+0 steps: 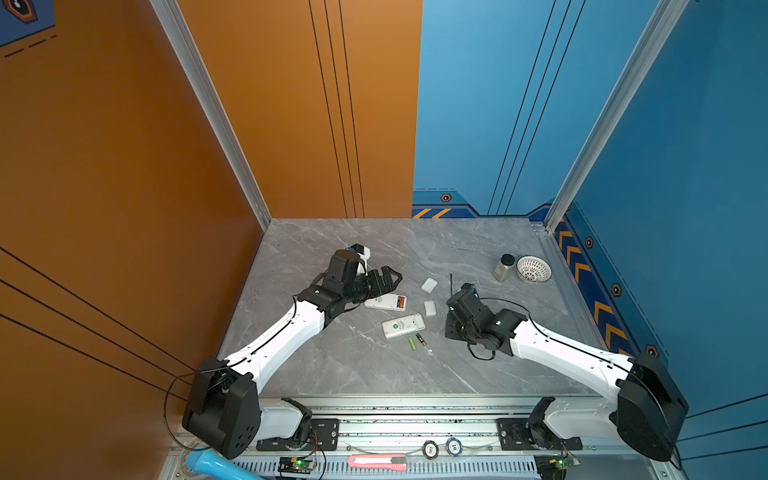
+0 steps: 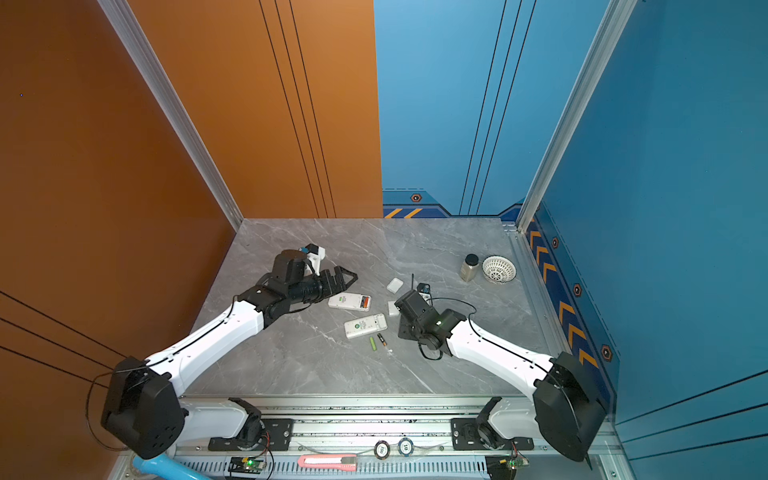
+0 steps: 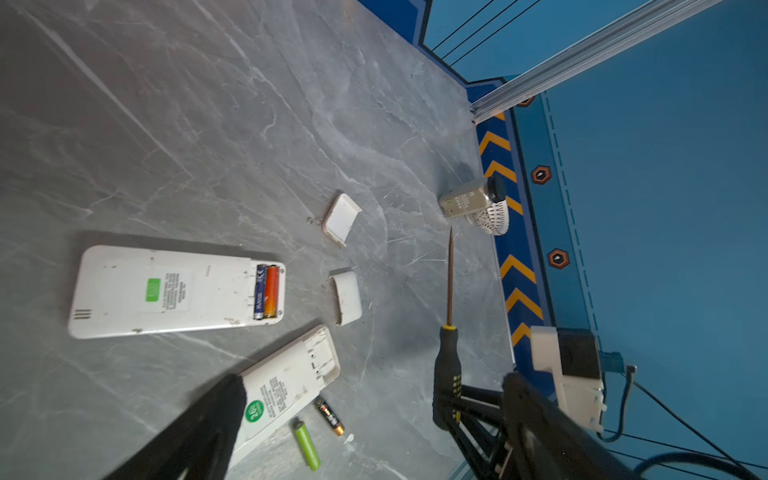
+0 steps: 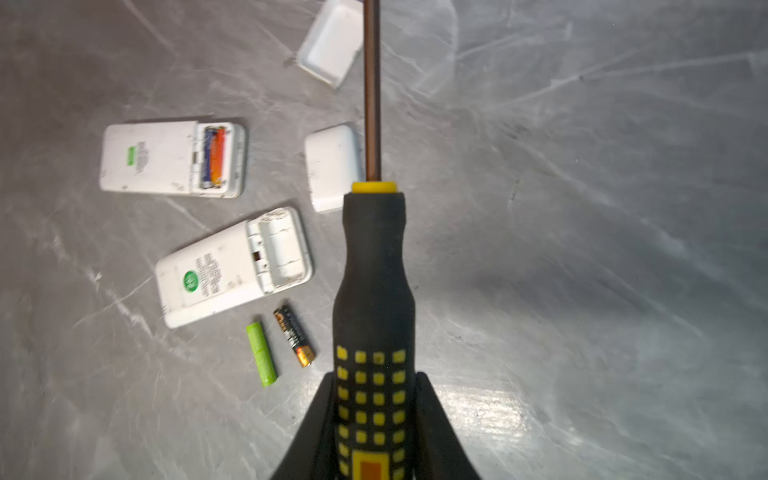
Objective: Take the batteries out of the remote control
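While my right pincer (image 4: 376, 415) clamps the screwdriver (image 4: 373, 270), the green battery (image 4: 261, 354) and black battery (image 4: 294, 336) lie just left of it, lower centre; my left pincer (image 1: 388, 280) gapes empty.

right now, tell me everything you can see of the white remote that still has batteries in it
The white plastic slab-shaped remote lies face down and flat on the grey marble-look table, scuffed, with a green sticker and printed text on its back and small vent slits at one end. Its battery cover is off; the open bay at the other end holds a dark blue-black battery and a red-orange battery side by side. Only the table touches it.
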You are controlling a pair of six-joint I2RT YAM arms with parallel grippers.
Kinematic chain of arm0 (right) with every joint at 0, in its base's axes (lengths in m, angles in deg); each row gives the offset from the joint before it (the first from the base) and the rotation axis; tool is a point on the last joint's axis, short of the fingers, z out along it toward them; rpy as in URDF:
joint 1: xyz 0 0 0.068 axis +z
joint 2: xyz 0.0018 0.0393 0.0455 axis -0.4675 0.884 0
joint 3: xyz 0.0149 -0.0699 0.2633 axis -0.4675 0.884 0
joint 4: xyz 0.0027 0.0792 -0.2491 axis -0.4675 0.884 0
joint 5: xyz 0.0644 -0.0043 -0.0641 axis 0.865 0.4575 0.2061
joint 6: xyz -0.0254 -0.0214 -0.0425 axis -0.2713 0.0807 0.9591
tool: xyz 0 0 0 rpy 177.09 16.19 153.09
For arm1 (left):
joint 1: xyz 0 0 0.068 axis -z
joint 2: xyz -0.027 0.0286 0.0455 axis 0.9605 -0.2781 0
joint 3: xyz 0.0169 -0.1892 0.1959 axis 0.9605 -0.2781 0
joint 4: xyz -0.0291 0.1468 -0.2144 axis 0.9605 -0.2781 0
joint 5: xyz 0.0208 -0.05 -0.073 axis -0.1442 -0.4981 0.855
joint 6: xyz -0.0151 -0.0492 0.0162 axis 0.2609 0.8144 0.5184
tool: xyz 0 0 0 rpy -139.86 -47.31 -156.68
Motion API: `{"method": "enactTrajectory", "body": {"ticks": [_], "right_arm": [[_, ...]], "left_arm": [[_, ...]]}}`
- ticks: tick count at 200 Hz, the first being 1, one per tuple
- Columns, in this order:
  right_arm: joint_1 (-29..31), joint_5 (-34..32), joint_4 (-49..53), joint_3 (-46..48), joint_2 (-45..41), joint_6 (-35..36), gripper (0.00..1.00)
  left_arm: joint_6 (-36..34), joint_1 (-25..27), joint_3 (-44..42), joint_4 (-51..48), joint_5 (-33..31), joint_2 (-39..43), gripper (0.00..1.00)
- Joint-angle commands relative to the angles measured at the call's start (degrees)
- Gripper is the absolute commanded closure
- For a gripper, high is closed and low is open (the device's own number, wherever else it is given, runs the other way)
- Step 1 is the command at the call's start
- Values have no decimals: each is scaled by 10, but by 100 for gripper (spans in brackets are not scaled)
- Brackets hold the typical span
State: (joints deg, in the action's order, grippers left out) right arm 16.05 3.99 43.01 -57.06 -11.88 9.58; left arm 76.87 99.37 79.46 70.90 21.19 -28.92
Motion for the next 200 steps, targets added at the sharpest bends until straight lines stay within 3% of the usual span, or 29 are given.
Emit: {"method": "enactTrajectory", "body": {"ticks": [1,66,141,170,200], "right_arm": [[3,24,-13,-8,-16,100,90],[67,19,-25,-41,18,169,90],[84,23,-27,-68,44,192,90],[84,43,-30,-68,43,199,90],[86,67,-32,-67,42,206,90]], "left_arm": [[68,3,-5,68,45,-16,2],[157,27,5,102,64,-55,2],[202,40,8,83,73,-106,3],[205,43,8,90,75,-120,12],[207,43,9,106,76,-139,40]]}}
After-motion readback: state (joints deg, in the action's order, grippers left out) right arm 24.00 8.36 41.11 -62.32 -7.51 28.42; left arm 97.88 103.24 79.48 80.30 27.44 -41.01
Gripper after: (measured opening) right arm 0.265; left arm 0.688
